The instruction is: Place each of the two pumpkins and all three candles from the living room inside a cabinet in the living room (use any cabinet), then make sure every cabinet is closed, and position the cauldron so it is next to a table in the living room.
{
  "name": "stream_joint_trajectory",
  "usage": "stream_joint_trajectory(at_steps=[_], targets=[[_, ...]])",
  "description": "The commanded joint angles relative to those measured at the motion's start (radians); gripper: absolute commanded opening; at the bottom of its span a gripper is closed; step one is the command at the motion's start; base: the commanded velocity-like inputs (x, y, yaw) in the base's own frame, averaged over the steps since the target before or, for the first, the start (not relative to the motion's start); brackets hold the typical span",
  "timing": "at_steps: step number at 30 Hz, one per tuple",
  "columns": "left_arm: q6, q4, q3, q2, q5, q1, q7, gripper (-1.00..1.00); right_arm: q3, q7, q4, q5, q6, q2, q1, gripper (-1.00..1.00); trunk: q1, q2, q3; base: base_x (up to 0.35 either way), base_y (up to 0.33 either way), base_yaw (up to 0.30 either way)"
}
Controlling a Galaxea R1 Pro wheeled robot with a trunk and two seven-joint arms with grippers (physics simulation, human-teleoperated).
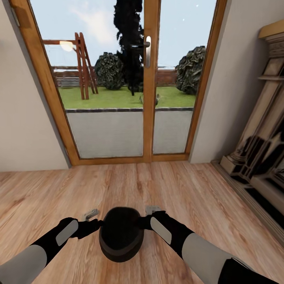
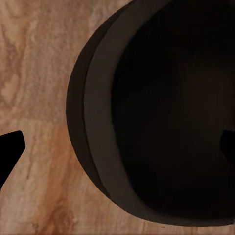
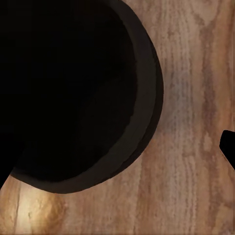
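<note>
The black cauldron (image 1: 120,234) hangs between the two arms above the wooden floor (image 1: 197,189), near the robot. The left gripper (image 1: 96,225) straddles its left rim, one finger (image 2: 10,152) outside and one inside the mouth; the right gripper (image 1: 145,221) straddles the right rim likewise. Whether the fingers press the wall cannot be told. Beyond stands a glass door (image 1: 130,79), and a fireplace (image 1: 264,150) to the right.
</note>
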Motion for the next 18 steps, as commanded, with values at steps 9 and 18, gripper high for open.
stream_joint_trajectory(at_steps=[9,18], targets=[[0.001,-0.002,-0.006,0.001,0.008,-0.001,0.005,1.0,0.006,-0.009,-0.002,-0.01,0.001,-0.001,-0.001,1.0,0.0,0.0,-0.001,0.118,0.0,0.0],[0.001,-0.002,-0.005,0.001,0.01,-0.001,0.004,1.0,0.006,-0.009,-0.002,-0.012,0.001,-0.001,-0.001,1.0,0.0,0.0,-0.001,0.02,0.0,0.0]])
